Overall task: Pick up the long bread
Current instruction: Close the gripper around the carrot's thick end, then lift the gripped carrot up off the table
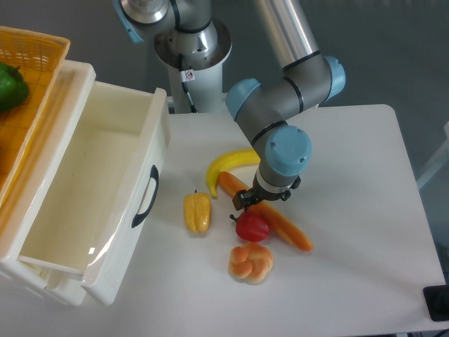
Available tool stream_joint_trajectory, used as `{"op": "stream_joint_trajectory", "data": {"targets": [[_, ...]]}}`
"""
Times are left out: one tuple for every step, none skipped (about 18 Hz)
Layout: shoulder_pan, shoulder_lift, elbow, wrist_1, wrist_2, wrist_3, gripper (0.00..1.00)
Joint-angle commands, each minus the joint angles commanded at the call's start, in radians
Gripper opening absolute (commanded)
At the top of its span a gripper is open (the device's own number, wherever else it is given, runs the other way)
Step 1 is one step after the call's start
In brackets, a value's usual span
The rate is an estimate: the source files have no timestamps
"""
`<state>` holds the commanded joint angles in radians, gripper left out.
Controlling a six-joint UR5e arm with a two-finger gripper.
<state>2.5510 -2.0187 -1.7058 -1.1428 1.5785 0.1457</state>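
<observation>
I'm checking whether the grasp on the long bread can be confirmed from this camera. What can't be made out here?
- gripper: wrist housing partly covers the fingers from above, but they can be seen to be open.
- long bread: its middle is hidden under the gripper, so contact is unclear.
- banana: right end hidden behind the arm.
- green vegetable: cut off by the left edge, in the basket.

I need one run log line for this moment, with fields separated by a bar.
phase: grasp approach | gripper: low over middle of long bread, jaws open | long bread: flat on table | neighbours: red pepper and banana
</observation>
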Motion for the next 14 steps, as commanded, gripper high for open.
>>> {"op": "stream_joint_trajectory", "data": {"targets": [[-0.003, -0.002, -0.009, 0.002, 0.000, -0.002, 1.00], [-0.008, -0.002, -0.023, 0.003, -0.002, 0.000, 1.00], [-0.008, -0.002, -0.029, 0.005, -0.003, 0.000, 1.00], [-0.008, -0.002, -0.029, 0.006, -0.005, 0.000, 1.00], [-0.009, -0.002, -0.029, 0.008, -0.005, -0.002, 1.00], [-0.011, 0.000, -0.029, 0.008, -0.005, -0.002, 1.00], [-0.012, 0.000, -0.029, 0.008, -0.005, -0.002, 1.00], [-0.018, -0.002, -0.029, 0.008, -0.005, -0.006, 1.00], [-0.024, -0.003, -0.029, 0.009, -0.005, -0.008, 1.00], [-0.025, -0.003, -0.029, 0.011, -0.005, -0.008, 0.98], [-0.026, -0.003, -0.028, 0.009, -0.005, -0.008, 0.88], [-0.025, -0.003, -0.028, 0.009, -0.006, -0.003, 0.75], [-0.026, -0.005, -0.023, 0.009, -0.006, -0.002, 0.64], [-0.026, -0.005, -0.020, 0.009, -0.006, -0.002, 0.57]]}}
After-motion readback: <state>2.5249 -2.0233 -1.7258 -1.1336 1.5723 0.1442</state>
